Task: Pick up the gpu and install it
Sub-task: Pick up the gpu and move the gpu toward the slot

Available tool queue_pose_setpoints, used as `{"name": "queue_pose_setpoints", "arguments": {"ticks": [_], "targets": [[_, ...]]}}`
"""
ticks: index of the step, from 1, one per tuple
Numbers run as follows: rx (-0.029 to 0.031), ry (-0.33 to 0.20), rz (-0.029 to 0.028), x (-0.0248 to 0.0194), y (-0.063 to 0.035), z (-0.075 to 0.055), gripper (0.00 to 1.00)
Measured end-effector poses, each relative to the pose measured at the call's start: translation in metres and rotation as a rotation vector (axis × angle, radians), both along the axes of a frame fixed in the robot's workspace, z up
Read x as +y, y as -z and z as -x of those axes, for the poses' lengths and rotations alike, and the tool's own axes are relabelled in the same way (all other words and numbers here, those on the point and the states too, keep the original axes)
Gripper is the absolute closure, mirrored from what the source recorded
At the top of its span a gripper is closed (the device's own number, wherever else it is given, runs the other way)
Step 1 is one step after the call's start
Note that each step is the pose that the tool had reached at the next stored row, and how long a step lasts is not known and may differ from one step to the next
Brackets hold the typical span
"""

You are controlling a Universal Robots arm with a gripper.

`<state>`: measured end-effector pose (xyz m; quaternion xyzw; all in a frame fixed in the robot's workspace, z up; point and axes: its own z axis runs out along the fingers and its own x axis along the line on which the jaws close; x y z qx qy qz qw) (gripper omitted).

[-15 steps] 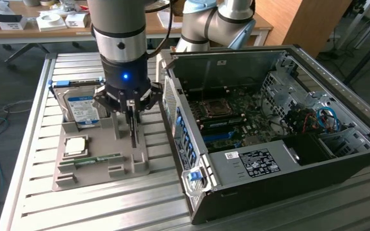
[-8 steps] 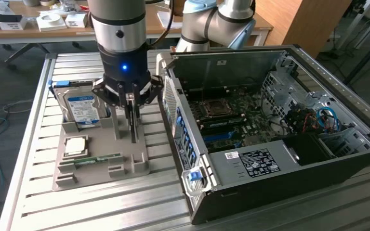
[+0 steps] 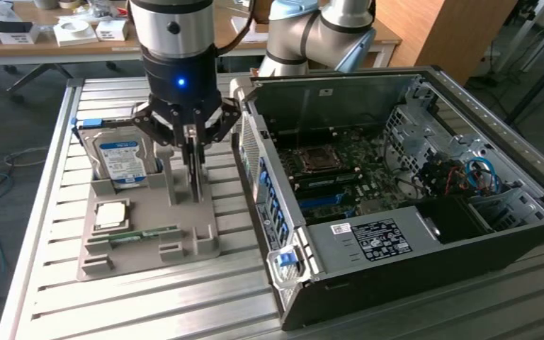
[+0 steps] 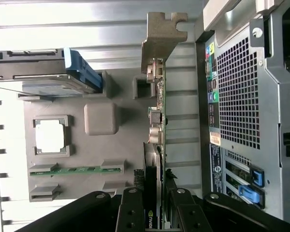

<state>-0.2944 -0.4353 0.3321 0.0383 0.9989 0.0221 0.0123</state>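
We are clamping the pincer (image 3: 193, 151) on the upright gpu (image 3: 197, 185); so thin a hold is risking it tilting and snagging the holder (image 3: 149, 237) below.

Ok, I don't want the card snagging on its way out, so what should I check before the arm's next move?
1. Hand gripping the gpu: ok, it is closed on both faces.
2. Gpu upright on its edge: ok.
3. Gpu's lower edge free of the grey tray: cannot tell.
4. Computer case open with the motherboard exposed: ok.
5. Hard drive clear of the hand: ok, there is a gap between them.
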Motion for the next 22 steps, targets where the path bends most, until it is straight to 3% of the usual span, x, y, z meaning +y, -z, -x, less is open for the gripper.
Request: {"name": "queue_pose_setpoints", "arguments": {"ticks": [22], "targets": [[0.0001, 0.000, 0.0001, 0.0000, -0.0596, 0.000, 0.73]]}}
